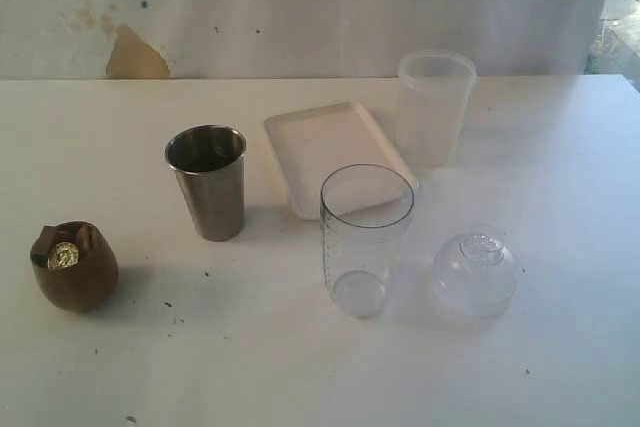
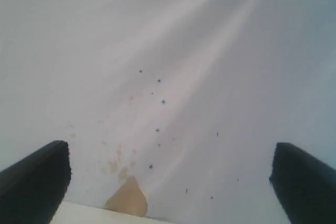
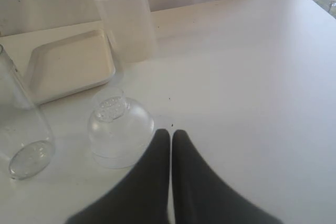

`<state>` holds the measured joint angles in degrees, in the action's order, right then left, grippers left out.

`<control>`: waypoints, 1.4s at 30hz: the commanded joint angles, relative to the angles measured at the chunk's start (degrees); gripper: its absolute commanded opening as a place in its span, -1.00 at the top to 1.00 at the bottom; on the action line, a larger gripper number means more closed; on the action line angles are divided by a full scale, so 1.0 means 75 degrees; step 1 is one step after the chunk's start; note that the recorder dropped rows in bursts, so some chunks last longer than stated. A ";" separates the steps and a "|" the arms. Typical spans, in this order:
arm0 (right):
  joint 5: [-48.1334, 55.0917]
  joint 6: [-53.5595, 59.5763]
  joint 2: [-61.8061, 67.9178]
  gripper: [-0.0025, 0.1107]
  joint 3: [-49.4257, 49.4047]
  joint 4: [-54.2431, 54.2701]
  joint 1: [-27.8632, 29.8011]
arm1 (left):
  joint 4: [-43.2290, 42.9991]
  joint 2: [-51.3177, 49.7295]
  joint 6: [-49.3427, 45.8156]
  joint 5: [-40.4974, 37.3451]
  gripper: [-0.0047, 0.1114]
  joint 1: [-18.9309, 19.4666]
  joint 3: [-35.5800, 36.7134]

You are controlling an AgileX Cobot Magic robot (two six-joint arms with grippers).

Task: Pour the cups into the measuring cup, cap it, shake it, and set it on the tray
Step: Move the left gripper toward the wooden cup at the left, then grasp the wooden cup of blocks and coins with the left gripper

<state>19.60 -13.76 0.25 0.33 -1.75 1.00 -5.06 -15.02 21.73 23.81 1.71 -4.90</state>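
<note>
Status: looks like step zero, nothing poured. The measuring cup stands upright on the table, top open, and reads as empty through the clear wall. The steel tumbler is upright to the left of the measuring cup, apart from it; its inside is dark, so I can't tell the contents. The wooden cup is further left of the measuring cup, well apart and upright, with something gold and shiny plus brown bits in its mouth. The dome lid sits neck-up on the table just right of the measuring cup, not touching it, so the cup is not capped. The tray lies just behind the measuring cup with nothing on it. The cup's rim overlaps the tray's near edge in the exterior view; can't tell if they touch. The frosted tumbler is behind and right of the measuring cup, not part of the job as I read it. Neither arm shows in the exterior view. The left gripper has its jaws spread wide with nothing between them. Its camera faces the wall, with no task item in sight. The right gripper has its fingers pressed together, holding nothing, tips close beside the dome lid on the side away from the measuring cup; contact or not, can't tell. Remaining: both pours, cap, shake, set on tray, i.e. everything. My guess is the spread left gripper goes for a cup first.
</note>
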 commanded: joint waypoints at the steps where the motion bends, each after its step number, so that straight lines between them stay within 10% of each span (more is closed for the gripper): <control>1: -0.0019 0.0007 -0.0033 0.94 -0.0044 -0.0052 0.0019 | -0.1930 -0.1330 0.1381 0.0154 -0.88 -0.0013 -0.0246; 9: -0.0019 0.0007 -0.0033 0.94 -0.0044 -0.0052 0.0019 | -0.5290 -0.4037 0.3186 0.0958 -0.88 -0.0013 -0.0246; 42: -0.0019 0.0007 -0.0033 0.94 -0.0044 -0.0052 0.0019 | -0.2820 -1.1091 -0.1425 0.4784 -0.88 -0.0013 -0.0451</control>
<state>19.60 -13.76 0.25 0.33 -1.75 1.00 -28.00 -95.53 13.26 57.68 1.71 -7.28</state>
